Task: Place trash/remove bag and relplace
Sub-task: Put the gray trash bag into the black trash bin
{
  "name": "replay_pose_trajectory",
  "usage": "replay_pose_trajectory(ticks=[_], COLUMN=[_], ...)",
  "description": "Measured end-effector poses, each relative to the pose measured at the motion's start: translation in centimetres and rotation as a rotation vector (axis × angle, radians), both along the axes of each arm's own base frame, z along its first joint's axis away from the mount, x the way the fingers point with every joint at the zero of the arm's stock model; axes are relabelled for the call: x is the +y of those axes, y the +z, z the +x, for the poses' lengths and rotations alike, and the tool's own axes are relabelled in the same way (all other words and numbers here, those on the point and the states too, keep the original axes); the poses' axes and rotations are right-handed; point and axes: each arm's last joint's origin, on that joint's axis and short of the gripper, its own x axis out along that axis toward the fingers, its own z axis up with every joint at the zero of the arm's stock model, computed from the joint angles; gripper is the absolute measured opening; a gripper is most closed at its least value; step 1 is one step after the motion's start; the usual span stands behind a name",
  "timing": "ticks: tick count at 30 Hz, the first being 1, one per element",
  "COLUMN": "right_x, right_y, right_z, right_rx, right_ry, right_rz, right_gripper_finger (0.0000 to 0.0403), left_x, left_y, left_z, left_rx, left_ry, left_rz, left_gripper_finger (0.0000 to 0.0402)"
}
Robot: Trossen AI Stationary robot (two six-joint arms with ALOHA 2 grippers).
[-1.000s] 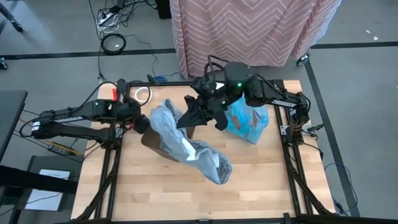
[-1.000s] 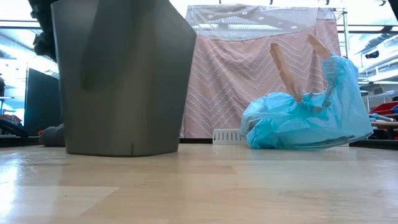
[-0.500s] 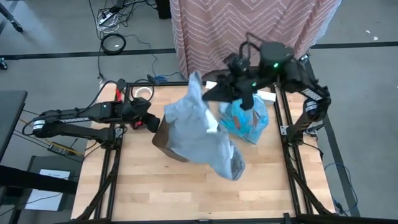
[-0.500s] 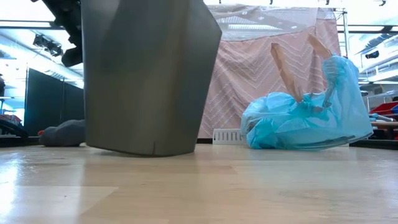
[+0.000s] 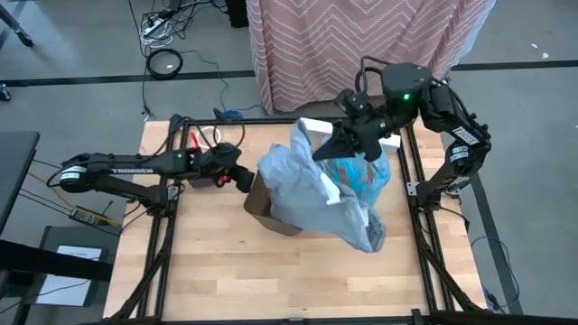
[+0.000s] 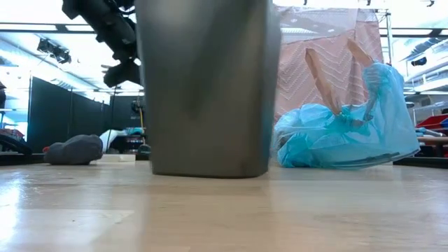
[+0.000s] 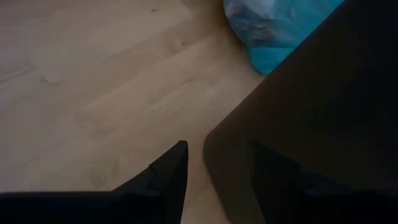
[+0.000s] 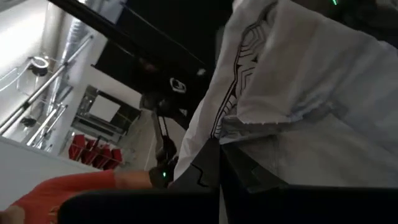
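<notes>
A dark bin (image 5: 267,211) stands on the wooden table, broad in the low view (image 6: 210,91). A white bag (image 5: 316,194) hangs over it, covering most of its mouth, with its lower end (image 5: 366,236) trailing to the bin's right. My right gripper (image 5: 337,149) is shut on the bag's top, high above the table's far right. My left gripper (image 5: 246,181) is at the bin's left side. A full blue bag (image 5: 366,176) with brown scraps of trash showing through rests on the table behind the white bag. My left gripper comes slanting down from the table's left, its fingers outside the bin's left wall (image 7: 230,143). One finger (image 7: 171,174) shows outside over the table, the other (image 7: 273,180) against the dark bin. The bin stands upright on the table. My right gripper pinches the white bag's upper end (image 8: 239,127) between its two fingers, coming nearly level from the table's far right. How many layers it has, I cannot tell. The bag hangs slack below the fingers, draped over the bin.
A white tape ring (image 5: 206,135) lies at the table's far left corner, and a dark grey lump (image 6: 73,148) lies there too. A flat white piece (image 5: 316,126) sits at the far edge. A pink curtain (image 5: 361,45) hangs beyond the table. Bare wood lies along the near edge.
My left gripper has gone toward the table's right edge, and the bin has slid that way with it, tipping briefly. My right gripper has drawn back toward the far right, pulling the white bag's top. The bag now hangs over the bin, no longer lying across it.
</notes>
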Motion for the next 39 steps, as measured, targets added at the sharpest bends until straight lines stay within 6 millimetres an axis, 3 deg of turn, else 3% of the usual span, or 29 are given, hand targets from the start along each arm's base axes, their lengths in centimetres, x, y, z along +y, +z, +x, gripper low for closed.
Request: replay_pose_trajectory(ticks=[3,6,11,16,19,21,28,34,39], right_x=[0.0,-0.1,-0.3,-0.2,-0.2,-0.2,-0.2,-0.2,-0.2], right_y=[-0.2,-0.2,-0.1,-0.4,-0.4,-0.4,-0.3,-0.3,-0.3], right_z=[-0.7,-1.0,-1.4,-1.6,-1.6,-1.6,-1.5,-1.5,-1.5], right_rx=[0.055,0.066,0.063,0.099,0.091,0.084,0.074,0.07,0.064], right_ry=[0.001,-0.004,-0.009,0.003,0.007,0.009,0.011,0.008,0.006], right_rz=[0.02,0.023,0.009,0.012,0.001,-0.011,-0.019,-0.025,-0.038], right_gripper_finger=[0.0,0.0,0.0,0.0,0.0,0.0,0.0,0.0,0.0], left_x=[0.1,0.5,1.4,1.9,2.0,2.1,2.0,0.2,-1.7], left_y=[0.1,1.5,6.6,12.7,14.6,14.6,11.5,8.8,7.5], left_z=[0.5,0.6,0.6,0.8,1.2,1.7,5.1,7.3,7.7], left_rx=[-0.028,-0.073,-0.2,-0.445,-0.542,-0.52,-0.429,-0.347,-0.285], left_ry=[-0.015,-0.001,0.011,0.078,0.065,0.054,-0.091,-0.298,-0.436], left_rz=[0.022,0.05,0.175,0.358,0.437,0.446,0.326,0.15,-0.028], left_gripper_finger=[0.017,0.017,0.017,0.017,0.017,0.017,0.0156,0.0141,0.0129])
